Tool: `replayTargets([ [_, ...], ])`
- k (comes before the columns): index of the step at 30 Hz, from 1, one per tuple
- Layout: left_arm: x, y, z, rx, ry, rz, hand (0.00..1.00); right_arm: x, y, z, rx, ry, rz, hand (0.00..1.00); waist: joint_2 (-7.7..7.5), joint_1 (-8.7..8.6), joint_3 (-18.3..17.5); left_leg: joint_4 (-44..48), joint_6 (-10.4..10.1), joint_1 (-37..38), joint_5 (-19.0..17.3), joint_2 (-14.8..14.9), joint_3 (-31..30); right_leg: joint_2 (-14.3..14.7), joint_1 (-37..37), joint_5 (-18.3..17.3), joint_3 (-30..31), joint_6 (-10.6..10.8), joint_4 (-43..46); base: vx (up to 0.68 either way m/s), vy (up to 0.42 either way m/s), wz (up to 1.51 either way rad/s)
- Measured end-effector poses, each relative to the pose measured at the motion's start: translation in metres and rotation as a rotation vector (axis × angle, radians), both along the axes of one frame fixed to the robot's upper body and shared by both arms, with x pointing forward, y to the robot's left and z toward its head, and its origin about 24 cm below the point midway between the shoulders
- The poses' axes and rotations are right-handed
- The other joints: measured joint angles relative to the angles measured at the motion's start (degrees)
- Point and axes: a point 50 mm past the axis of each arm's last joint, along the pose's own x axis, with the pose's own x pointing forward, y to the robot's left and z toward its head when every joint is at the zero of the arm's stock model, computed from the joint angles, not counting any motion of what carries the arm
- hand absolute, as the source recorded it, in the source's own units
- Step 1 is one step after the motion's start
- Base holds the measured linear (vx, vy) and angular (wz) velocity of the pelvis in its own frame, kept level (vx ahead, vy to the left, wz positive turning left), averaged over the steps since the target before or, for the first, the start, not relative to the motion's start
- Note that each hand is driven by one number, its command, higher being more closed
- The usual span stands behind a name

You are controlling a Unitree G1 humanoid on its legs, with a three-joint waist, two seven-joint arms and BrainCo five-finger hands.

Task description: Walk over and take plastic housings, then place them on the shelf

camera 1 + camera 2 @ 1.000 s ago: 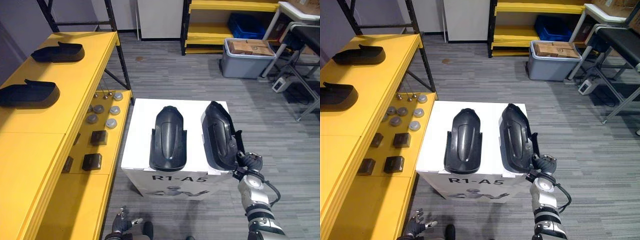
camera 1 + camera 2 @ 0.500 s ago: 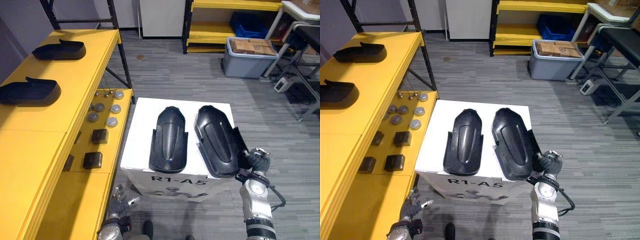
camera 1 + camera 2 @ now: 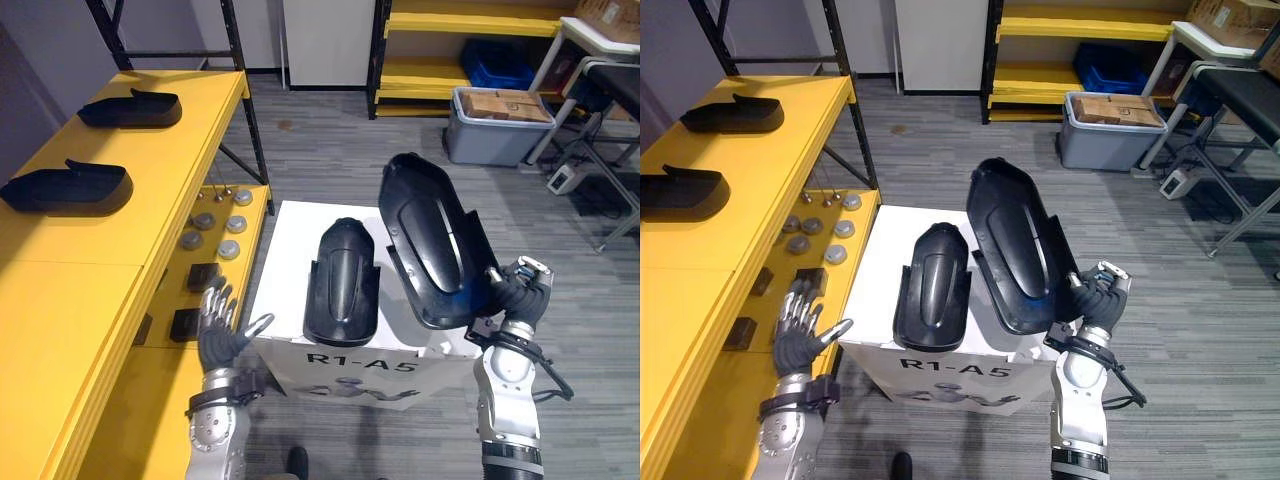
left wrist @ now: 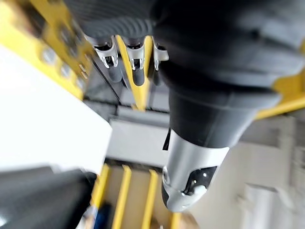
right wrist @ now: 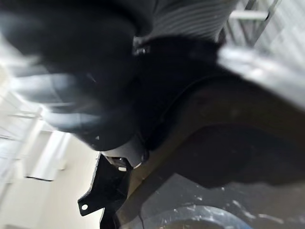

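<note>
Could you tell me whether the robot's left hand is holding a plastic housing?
No, the left hand is open with its fingers spread beside the white box, holding nothing.

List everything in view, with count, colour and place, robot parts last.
shelf: one, yellow, along the left.
box: one, white, centre.
housings on shelf: two, black, top level at left.
housing on box: one, black, lying flat on the white box.
held housing: one, black, tilted above the box's right side.
round discs: several, grey, shelf's lower level.
blocks: several, dark, beside the discs.
bin: one, grey, rear right, holding cardboard boxes.
crate: one, blue, on the far yellow rack.
left hand: open, by the box's left edge.
right hand: curled round the held housing's edge.
</note>
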Motion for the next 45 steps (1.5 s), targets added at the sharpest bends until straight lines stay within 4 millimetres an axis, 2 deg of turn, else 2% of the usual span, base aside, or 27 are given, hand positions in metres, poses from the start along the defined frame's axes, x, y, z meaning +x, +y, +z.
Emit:
replayTargets([
  [5,0.012,-0.032,0.014,-0.057,-0.064,-0.141,0.0,0.002,0.029,0.014,-0.02,-0.081,0.128,1.0,0.28,-0.09,-1.13,-0.01,0.17,0.18,0.2,0.03,0.14,0.04,0.06,0.0,0.03,0.0,0.01,-0.04,0.003,-0.02],
  [10,0.022,-0.058,0.013,-0.144,-0.039,-0.264,0.0,0.004,0.067,0.016,-0.018,-0.101,0.301,1.0,0.49,-0.08,-2.31,-0.02,0.3,0.33,0.5,0.03,0.51,0.04,-0.02,0.0,0.32,0.0,0.1,-0.04,0.005,-0.03],
  [15,0.024,-0.064,0.005,-0.177,0.014,-0.291,0.0,0.002,0.091,0.019,-0.012,-0.122,0.405,1.0,0.51,-0.1,-2.48,-0.19,0.46,0.33,0.72,0.04,1.55,0.02,-0.47,0.0,1.4,0.0,0.03,-0.05,0.009,-0.1],
  [18,0.026,-0.072,0.004,-0.228,0.035,-0.335,0.0,0.002,0.094,0.018,-0.022,-0.117,0.428,1.0,0.52,-0.08,-3.01,-0.25,0.58,0.08,0.97,-0.03,1.7,-0.06,-0.77,-0.02,1.47,0.01,0.01,-0.05,0.008,-0.04],
  [19,0.026,-0.073,0.004,-0.244,0.039,-0.344,1.0,0.002,0.095,0.017,-0.022,-0.115,0.43,1.0,0.5,-0.11,-3.19,-0.26,0.62,-0.01,1.08,-0.03,1.73,-0.05,-0.87,-0.02,1.48,0.01,0.0,-0.06,0.008,-0.03],
  [22,0.026,-0.075,0.003,-0.299,0.058,-0.356,1.0,0.003,0.095,0.014,-0.035,-0.102,0.437,1.0,0.51,-0.25,-3.3,-0.27,0.54,-0.01,1.36,0.0,1.8,-0.02,-0.96,-0.01,1.49,0.01,-0.01,-0.05,0.004,-0.01],
  [23,0.026,-0.075,0.002,-0.315,0.068,-0.36,1.0,0.003,0.095,0.012,-0.053,-0.091,0.446,0.0,0.51,-0.36,-3.35,-0.27,0.55,-0.05,1.48,0.01,1.8,0.02,-1.09,-0.01,1.49,0.01,0.02,-0.04,0.003,-0.01],
  [26,0.027,-0.07,-0.002,-0.3,0.089,-0.345,1.0,0.001,0.107,0.005,-0.092,-0.064,0.555,0.0,0.49,-0.9,-4.83,-0.27,0.43,-0.88,1.8,0.04,1.83,0.17,-2.02,0.09,1.51,-0.12,0.09,-0.03,0.003,-0.01],
  [31,0.03,-0.058,-0.003,-0.295,0.097,-0.28,1.0,-0.003,0.117,0.0,-0.086,-0.058,0.643,0.0,0.48,-1.29,-5.23,-0.27,0.44,-0.83,2.23,0.18,1.67,0.42,-2.0,0.27,1.46,-0.36,0.3,-0.02,-0.001,0.01],
  [36,0.032,-0.052,-0.003,-0.214,0.086,-0.251,1.0,-0.005,0.111,-0.004,-0.081,-0.044,0.699,0.0,0.47,-1.18,-5.24,-0.3,0.48,-0.85,2.47,0.22,1.46,0.42,-1.9,0.36,1.33,-0.45,0.3,-0.04,0.003,0.02],
  [38,0.031,-0.049,-0.001,-0.174,0.071,-0.248,1.0,-0.007,0.102,-0.005,-0.083,-0.041,0.689,0.0,0.47,-1.05,-5.24,-0.3,0.48,-0.9,2.48,0.25,1.34,0.39,-1.86,0.37,1.24,-0.47,0.3,-0.04,0.005,0.03],
  [41,0.027,-0.048,0.002,-0.14,0.049,-0.243,1.0,-0.008,0.088,0.005,-0.067,-0.085,0.677,0.0,0.46,-1.08,-5.23,-0.3,0.47,-0.96,2.47,0.27,1.29,0.35,-1.87,0.41,1.19,-0.44,0.29,-0.01,0.001,0.01],
  [43,0.024,-0.044,0.003,-0.13,0.035,-0.22,1.0,-0.012,0.068,0.015,-0.02,-0.149,0.616,0.0,0.44,-1.02,-5.24,-0.3,0.45,-1.01,2.45,0.27,1.17,0.34,-1.86,0.41,1.12,-0.43,0.29,-0.01,0.002,0.02],
  [44,0.021,-0.039,0.004,-0.12,0.03,-0.204,1.0,-0.012,0.053,0.019,0.017,-0.182,0.554,0.0,0.43,-1.06,-5.23,-0.3,0.45,-1.07,2.45,0.28,1.08,0.34,-1.86,0.41,1.09,-0.43,0.26,-0.01,0.002,0.04],
  [45,0.017,-0.031,0.003,-0.105,0.028,-0.171,1.0,-0.014,0.027,0.022,0.05,-0.211,0.45,0.0,0.43,-1.06,-5.24,-0.3,0.47,-1.08,2.46,0.27,1.04,0.34,-1.85,0.42,1.08,-0.42,0.24,-0.01,0.002,0.03],
])
